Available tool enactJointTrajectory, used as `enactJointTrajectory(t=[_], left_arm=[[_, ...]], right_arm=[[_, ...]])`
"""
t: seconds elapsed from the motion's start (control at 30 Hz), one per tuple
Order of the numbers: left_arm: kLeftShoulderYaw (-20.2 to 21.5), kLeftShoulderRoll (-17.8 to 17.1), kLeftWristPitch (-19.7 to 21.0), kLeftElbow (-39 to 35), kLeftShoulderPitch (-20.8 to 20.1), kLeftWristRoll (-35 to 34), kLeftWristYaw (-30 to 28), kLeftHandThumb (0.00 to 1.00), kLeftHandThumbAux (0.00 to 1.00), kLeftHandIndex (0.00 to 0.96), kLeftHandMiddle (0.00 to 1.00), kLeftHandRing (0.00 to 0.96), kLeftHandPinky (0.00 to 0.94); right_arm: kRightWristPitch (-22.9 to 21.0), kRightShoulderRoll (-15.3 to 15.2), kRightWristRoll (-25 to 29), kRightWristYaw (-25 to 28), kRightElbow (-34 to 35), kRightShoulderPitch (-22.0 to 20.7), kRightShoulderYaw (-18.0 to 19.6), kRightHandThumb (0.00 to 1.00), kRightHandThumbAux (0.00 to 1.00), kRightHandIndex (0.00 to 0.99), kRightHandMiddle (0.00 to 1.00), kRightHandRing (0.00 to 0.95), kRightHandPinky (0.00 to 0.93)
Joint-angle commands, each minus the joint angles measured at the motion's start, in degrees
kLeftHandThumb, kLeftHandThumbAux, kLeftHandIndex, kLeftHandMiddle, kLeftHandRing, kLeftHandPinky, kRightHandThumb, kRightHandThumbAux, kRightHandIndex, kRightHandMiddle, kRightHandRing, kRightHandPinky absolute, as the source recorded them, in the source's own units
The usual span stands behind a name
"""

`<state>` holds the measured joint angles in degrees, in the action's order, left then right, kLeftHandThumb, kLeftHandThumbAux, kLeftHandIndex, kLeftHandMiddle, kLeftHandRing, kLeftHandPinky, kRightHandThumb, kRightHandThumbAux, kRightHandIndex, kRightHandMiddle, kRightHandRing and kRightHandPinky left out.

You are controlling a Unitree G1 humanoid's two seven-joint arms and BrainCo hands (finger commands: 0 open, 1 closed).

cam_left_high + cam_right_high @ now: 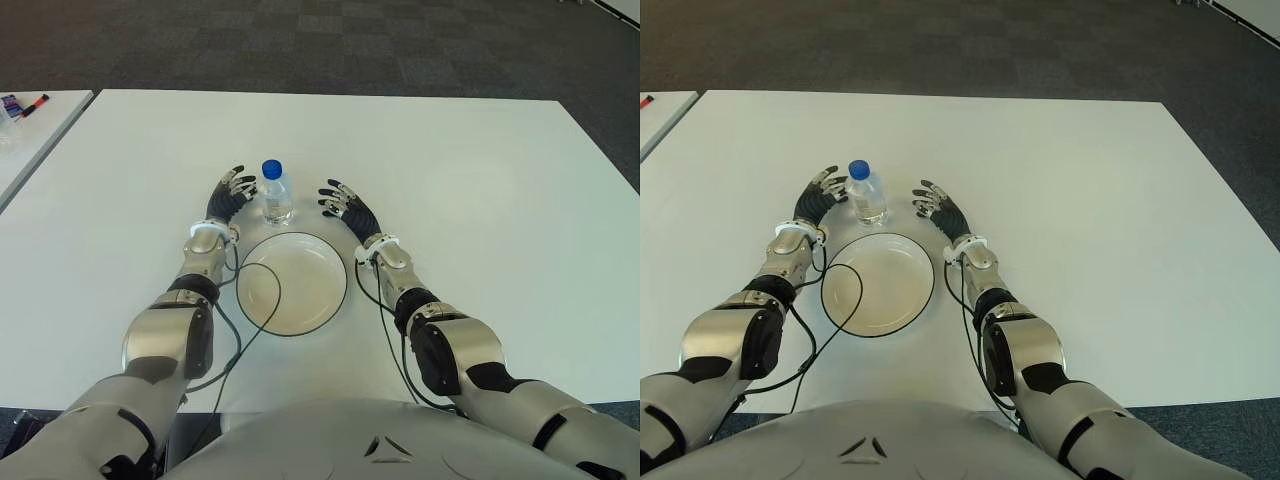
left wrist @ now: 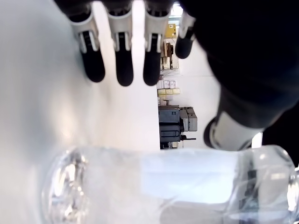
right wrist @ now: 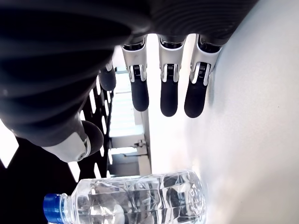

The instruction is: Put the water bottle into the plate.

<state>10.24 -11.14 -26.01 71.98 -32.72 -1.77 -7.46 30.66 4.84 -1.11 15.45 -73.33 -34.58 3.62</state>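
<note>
A small clear water bottle (image 1: 276, 195) with a blue cap stands upright on the white table (image 1: 480, 200), just beyond the far rim of a round white plate (image 1: 292, 283) with a dark edge. My left hand (image 1: 232, 193) is close beside the bottle on its left, fingers spread, not closed around it. The right hand (image 1: 341, 203) is a little farther off on the bottle's right, fingers also spread. The left wrist view shows the bottle (image 2: 168, 186) near the palm with straight fingers (image 2: 124, 60); in the right wrist view the bottle (image 3: 140, 200) stands apart from the extended fingers (image 3: 169, 88).
Cables (image 1: 240, 330) run from both wrists across the table, the left wrist's also over the plate's left part. A second white table (image 1: 35, 125) with markers stands at the far left. Dark carpet lies beyond the table's far edge.
</note>
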Motion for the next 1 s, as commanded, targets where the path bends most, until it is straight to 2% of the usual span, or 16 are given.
enactJointTrajectory(t=[0.03,0.6,0.77,1.0], left_arm=[[0.29,0.75,0.52,0.79,0.59,-0.42,-1.74,0.281,0.722,0.114,0.235,0.244,0.280],[5.39,0.71,-0.87,1.00,2.00,-6.10,-8.82,0.558,0.741,0.125,0.235,0.238,0.284],[6.35,0.94,-1.84,0.85,2.27,-7.00,-9.86,0.597,0.760,0.140,0.251,0.252,0.304],[7.19,1.18,-3.31,0.78,2.75,-7.39,-10.36,0.588,0.793,0.164,0.286,0.285,0.319]], right_arm=[[-1.63,3.85,0.11,-0.35,-1.54,2.52,0.15,0.074,0.609,0.081,0.199,0.215,0.244],[-1.18,3.57,0.20,-0.24,-1.47,2.56,0.28,0.078,0.600,0.078,0.199,0.212,0.243],[-0.91,3.53,0.21,-0.18,-1.42,2.70,0.28,0.075,0.590,0.077,0.198,0.210,0.238],[-0.60,3.47,0.08,-0.31,-1.36,2.89,0.15,0.071,0.588,0.079,0.197,0.210,0.243]])
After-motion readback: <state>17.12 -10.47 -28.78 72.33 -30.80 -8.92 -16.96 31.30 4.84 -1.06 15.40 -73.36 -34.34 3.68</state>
